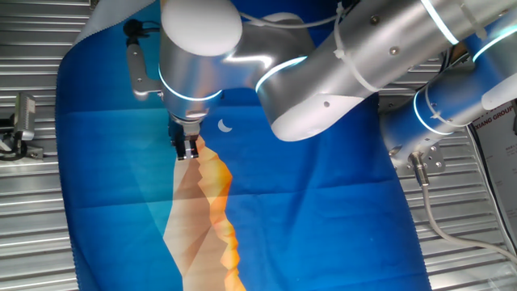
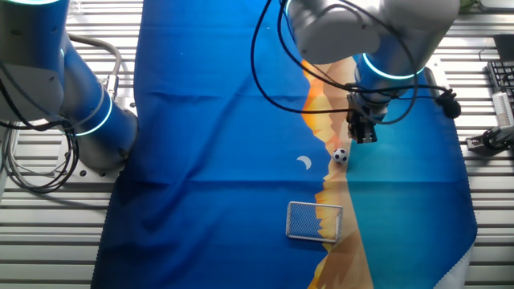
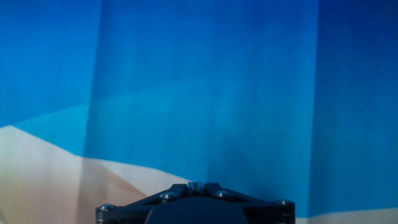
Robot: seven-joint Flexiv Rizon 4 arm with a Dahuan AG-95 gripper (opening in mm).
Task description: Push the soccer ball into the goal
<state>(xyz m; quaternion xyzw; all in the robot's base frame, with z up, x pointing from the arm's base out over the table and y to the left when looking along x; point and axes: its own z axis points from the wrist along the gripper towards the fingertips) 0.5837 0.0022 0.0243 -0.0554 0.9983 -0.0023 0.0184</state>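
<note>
In one fixed view the gripper [image 1: 188, 151] hangs low over the blue cloth [image 1: 323, 202], its dark fingers pressed together with nothing between them, right at the top of the printed orange ridge [image 1: 214, 202]. The printed white crescent [image 1: 225, 124] lies just beside the gripper, on the side toward the arm's big silver elbow [image 1: 323, 81]. Neither the soccer ball nor the goal shows here; the arm's body covers much of the cloth

In the other fixed view the gripper [image 2: 365, 132] again appears closed and empty, poised above the cloth [image 2: 209, 160]. The soccer ball [image 2: 341, 156] sits on the cloth just beside the fingertips, slightly nearer the goal than they are, and apart from them as far as can be told. The goal [image 2: 314, 221] stands farther along the orange ridge [image 2: 333, 193], well beyond the ball, so the ball lies between gripper and goal. The crescent [image 2: 304, 163] lies near the ball, on the side away from the gripper

In the hand view only the black base of the gripper [image 3: 195, 185] shows at the bottom edge, the fingers meeting at the middle. Beyond them lie blue cloth [image 3: 217, 81] and a pale tan patch [image 3: 43, 174]; the ball is out of sight
</note>
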